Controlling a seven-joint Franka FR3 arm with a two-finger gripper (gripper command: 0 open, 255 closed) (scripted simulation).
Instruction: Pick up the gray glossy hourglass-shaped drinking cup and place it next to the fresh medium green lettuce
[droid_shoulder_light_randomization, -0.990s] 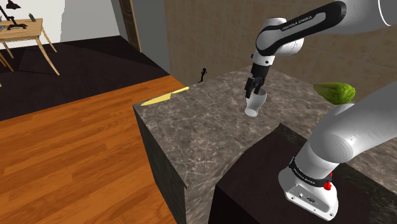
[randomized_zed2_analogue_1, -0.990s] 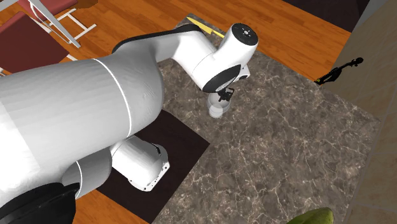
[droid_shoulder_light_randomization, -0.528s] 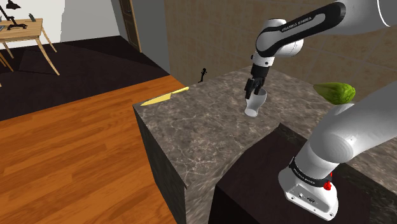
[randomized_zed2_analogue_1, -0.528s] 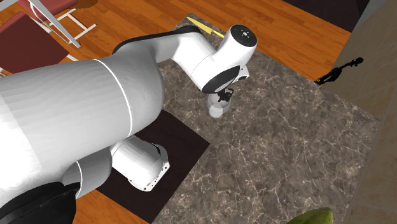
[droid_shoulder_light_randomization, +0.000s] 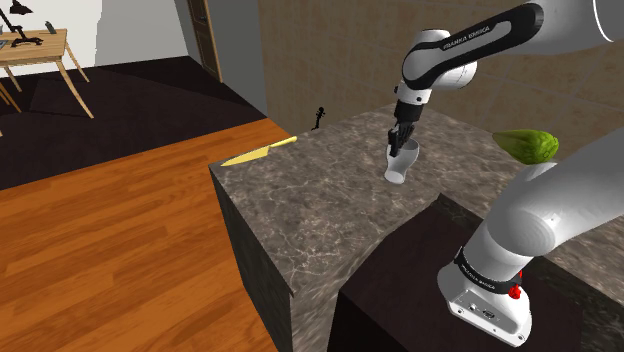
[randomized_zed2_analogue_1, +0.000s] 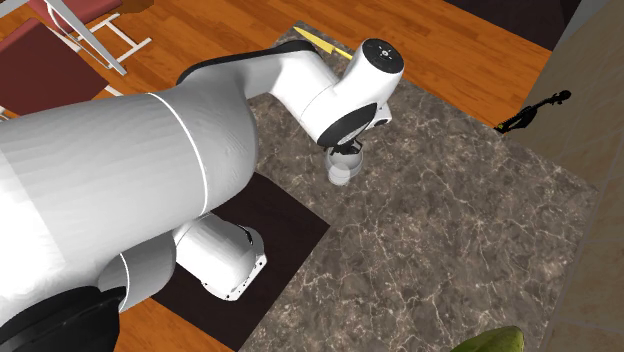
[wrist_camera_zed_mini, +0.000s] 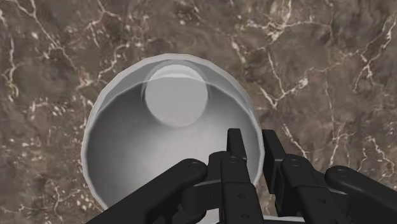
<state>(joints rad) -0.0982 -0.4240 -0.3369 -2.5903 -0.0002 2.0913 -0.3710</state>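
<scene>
Our gripper (wrist_camera_zed_mini: 254, 143) has just closed on the rim of the grey cup (wrist_camera_zed_mini: 159, 153). Swung toward the lettuce (droid_shoulder_light_randomization: 527, 145), at the shoulder view's three o'clock, that one-wall pinch may slip.

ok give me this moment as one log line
phase: grasp | gripper: shut on cup wall, one finger inside, one outside | cup: on marbled counter | lettuce: far across counter, placing not yet begun

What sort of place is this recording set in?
Likely a home's open kitchen-living area: a dark veined stone-patterned counter, an orange-brown wooden plank floor, and a small light wooden desk.
</scene>
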